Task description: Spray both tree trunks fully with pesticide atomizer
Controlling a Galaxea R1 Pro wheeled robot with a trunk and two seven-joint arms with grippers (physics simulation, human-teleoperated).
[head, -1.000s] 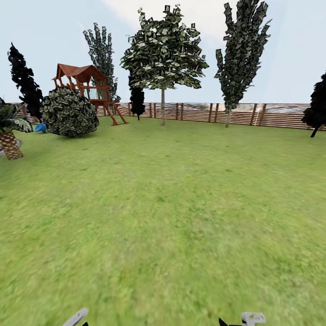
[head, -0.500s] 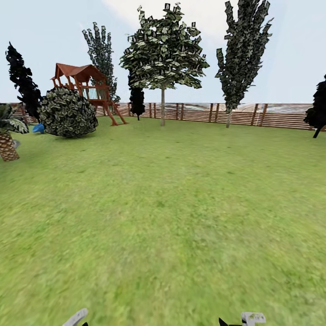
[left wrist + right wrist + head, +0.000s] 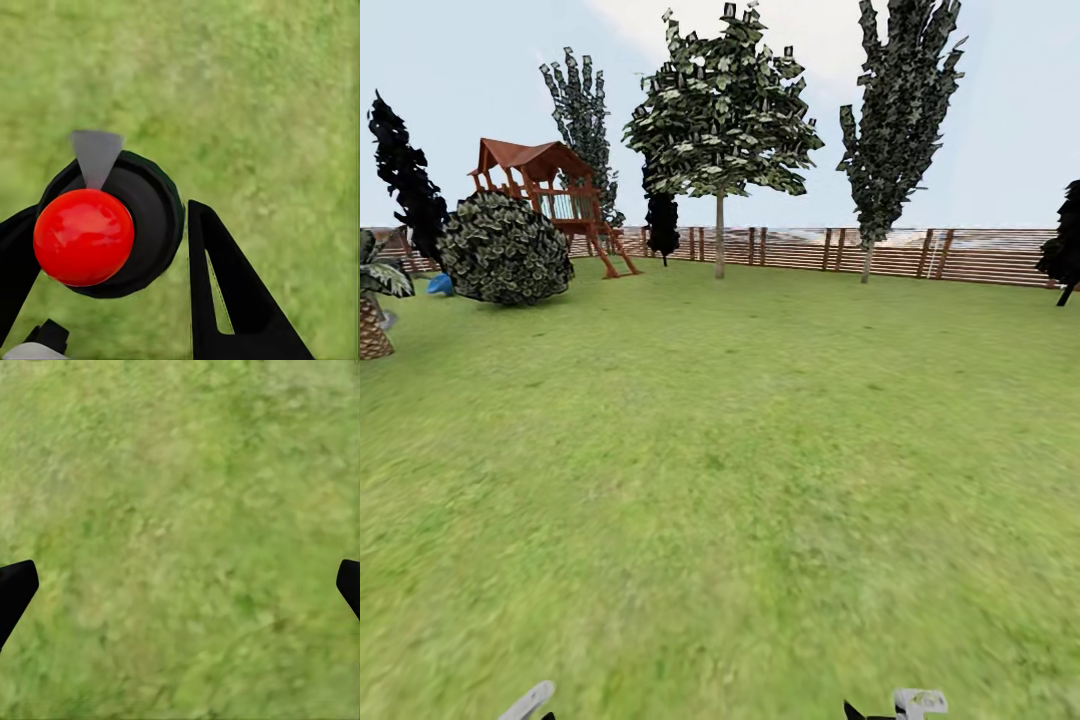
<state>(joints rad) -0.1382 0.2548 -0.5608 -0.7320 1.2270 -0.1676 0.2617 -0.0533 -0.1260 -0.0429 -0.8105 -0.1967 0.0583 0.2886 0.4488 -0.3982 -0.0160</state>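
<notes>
In the left wrist view the pesticide atomizer (image 3: 142, 225) is a round black body with a red ball and a short grey nozzle, seen over grass. My left gripper (image 3: 109, 214) is shut on it, one black finger on each side. My right gripper (image 3: 180, 581) is open above bare lawn, its fingertips (image 3: 15, 585) at the frame's edges. In the head view, two trees with pale bare trunks stand far off by the fence: a broad one (image 3: 720, 110) and a tall narrow one (image 3: 900, 110). No white specks of pesticide show.
The garden lawn (image 3: 740, 450) stretches ahead to a brown slat fence (image 3: 800, 248). A round bush (image 3: 505, 250) and a red playhouse (image 3: 550, 190) stand at the far left, a scaly palm (image 3: 372, 320) at the left edge, and dark trees (image 3: 405, 180) to either side.
The whole head view has shifted: the palm and bush slid left and the far-right dark tree slid right, so the camera is moving. Both arms stay where they were.
</notes>
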